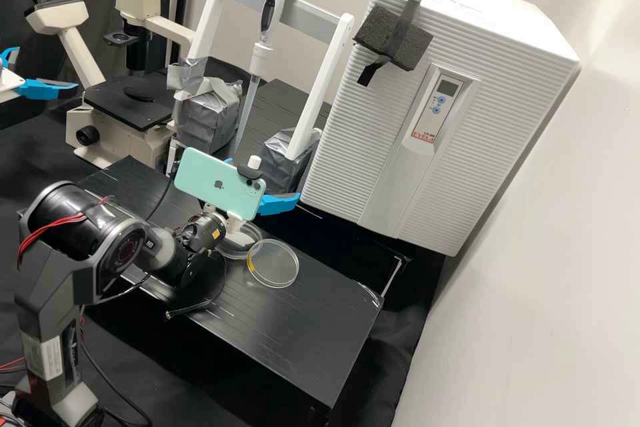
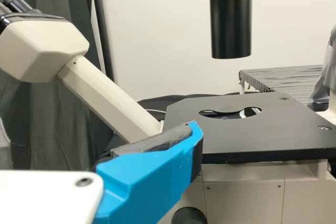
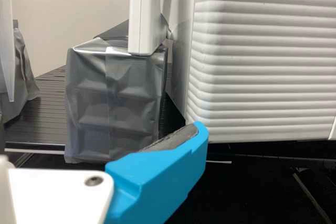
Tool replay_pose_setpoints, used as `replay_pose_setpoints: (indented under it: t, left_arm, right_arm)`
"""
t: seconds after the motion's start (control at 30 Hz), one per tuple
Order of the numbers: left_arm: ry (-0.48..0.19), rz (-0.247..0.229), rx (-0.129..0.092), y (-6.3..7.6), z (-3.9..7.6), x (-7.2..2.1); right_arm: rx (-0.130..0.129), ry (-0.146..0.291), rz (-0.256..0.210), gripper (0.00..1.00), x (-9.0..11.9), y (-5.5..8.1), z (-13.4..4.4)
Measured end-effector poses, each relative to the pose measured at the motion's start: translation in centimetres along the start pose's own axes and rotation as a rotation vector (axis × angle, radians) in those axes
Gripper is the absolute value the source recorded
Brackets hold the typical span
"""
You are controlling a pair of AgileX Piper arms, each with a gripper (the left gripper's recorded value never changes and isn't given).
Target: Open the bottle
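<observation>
A small white cap (image 1: pixel 254 161) on a dark body shows just above the mint phone (image 1: pixel 219 183) mounted on my right arm; I cannot tell whether it is the bottle. My right gripper (image 1: pixel 267 187) hovers over the black platform (image 1: pixel 300 327), open, with one blue finger (image 1: pixel 279 202) past the phone and nothing seen between the fingers. In the right wrist view its blue finger (image 3: pixel 163 177) points at a tape-wrapped block (image 3: pixel 115 103). My left gripper (image 1: pixel 37 72) is open at the far left by the microscope (image 1: pixel 113 107); its finger (image 2: pixel 157 166) sits beside the stage (image 2: pixel 247 124).
Two clear petri dishes (image 1: pixel 273 263) (image 1: pixel 239 240) lie on the platform under and beside my right gripper. A white pipette stand (image 1: pixel 313 80) with a hanging pipette (image 1: pixel 261 47) stands behind. A large ribbed white machine (image 1: pixel 440 100) fills the right side.
</observation>
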Motion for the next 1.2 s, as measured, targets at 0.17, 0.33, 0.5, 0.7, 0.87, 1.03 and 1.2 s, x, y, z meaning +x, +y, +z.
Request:
replay_pose_setpoints:
  t: [0.17,0.33,0.5,0.7,0.87,1.03,1.2]
  left_arm:
    - [0.000,0.000,0.000,0.0,0.0,0.00]
    - [-0.008,-0.004,0.006,-0.1,0.1,-0.04]
    - [-0.090,-0.030,-0.025,-0.7,1.1,-1.25]
    - [-0.324,-0.049,0.016,-1.3,3.8,-4.85]
    - [-0.413,-0.068,0.052,-1.6,4.3,-7.82]
    - [-0.405,-0.070,0.075,-1.5,3.2,-10.32]
    - [-0.352,-0.050,0.068,-1.0,1.8,-12.30]
  right_arm:
    - [0.000,0.000,0.000,1.00,0.0,0.0,0.0]
    - [0.000,0.000,0.000,1.00,0.0,0.0,0.0]
    - [0.000,0.000,0.000,1.00,0.0,0.0,0.0]
    - [0.000,0.000,0.000,1.00,0.0,0.0,0.0]
    - [0.000,0.000,0.000,1.00,0.0,0.0,0.0]
    - [0.000,0.000,0.000,1.00,0.0,0.0,0.0]
    - [0.000,0.000,0.000,1.00,0.0,0.0,0.0]
